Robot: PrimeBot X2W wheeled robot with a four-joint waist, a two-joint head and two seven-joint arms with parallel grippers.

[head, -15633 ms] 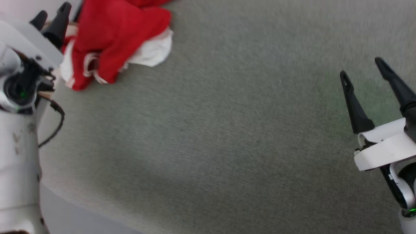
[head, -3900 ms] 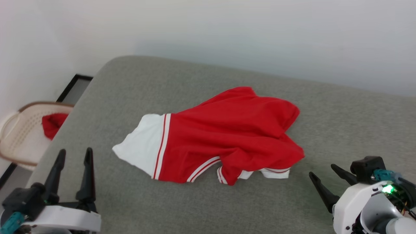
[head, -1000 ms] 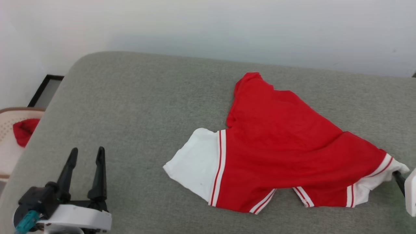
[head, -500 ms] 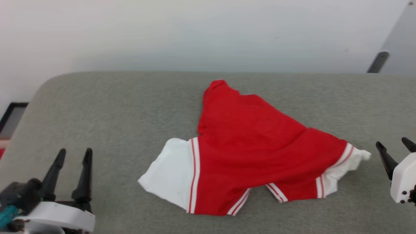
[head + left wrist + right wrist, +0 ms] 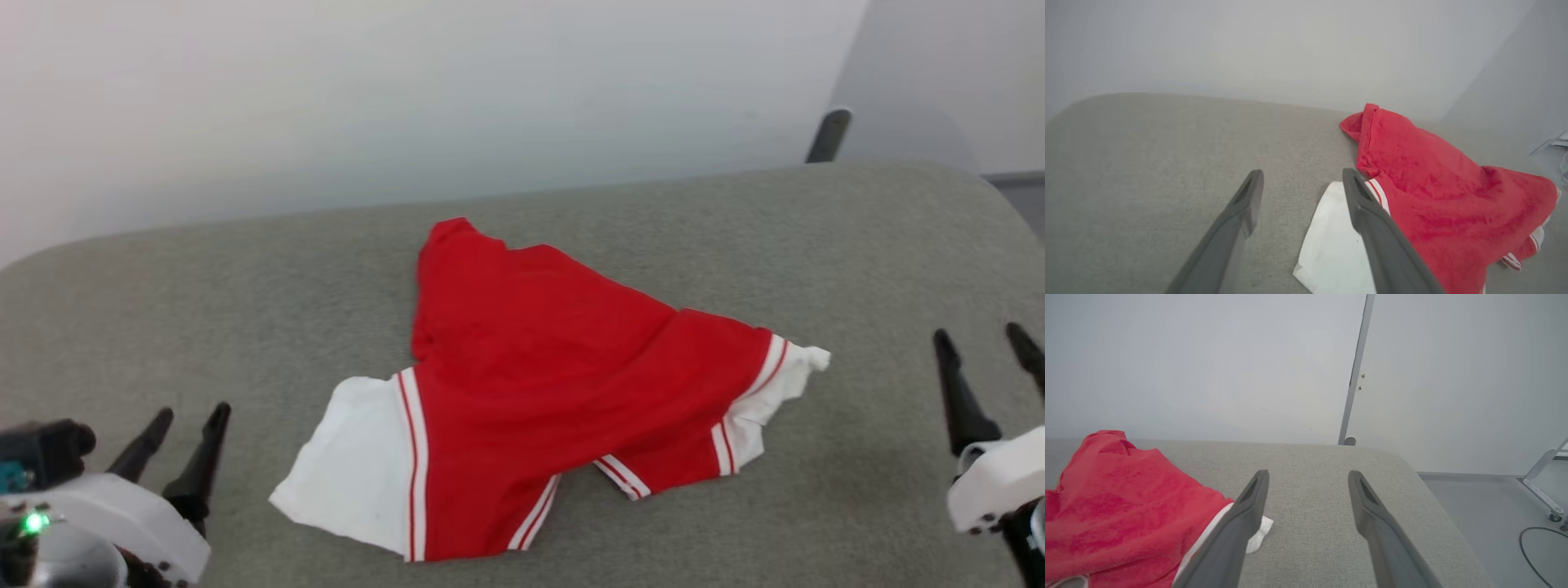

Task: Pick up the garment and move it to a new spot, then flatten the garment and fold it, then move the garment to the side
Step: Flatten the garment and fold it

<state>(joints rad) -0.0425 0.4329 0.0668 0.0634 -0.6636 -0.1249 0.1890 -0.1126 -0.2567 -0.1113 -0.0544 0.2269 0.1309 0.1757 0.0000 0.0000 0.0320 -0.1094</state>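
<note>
Left pincer (image 5: 192, 412): two long black fingers (image 5: 204, 461) are tapering to blunt rounded tips; in the left wrist view they are looking matte dark grey, each showing a shallow recess near the tip
Left shell (image 5: 114, 523): a smooth white curved casing is wrapping the finger bases; small dark screw holes are dotting its lower edge
Left light (image 5: 33, 523): a small green lamp is glowing on the casing
Left block (image 5: 45, 449): a black boxy part is carrying a teal connector (image 5: 6, 476)
Right pincer (image 5: 978, 331): matching black fingers are narrowing to rounded tips
Right shell (image 5: 992, 486): a white rounded casing is showing dark screw dots along its lower edge
</note>
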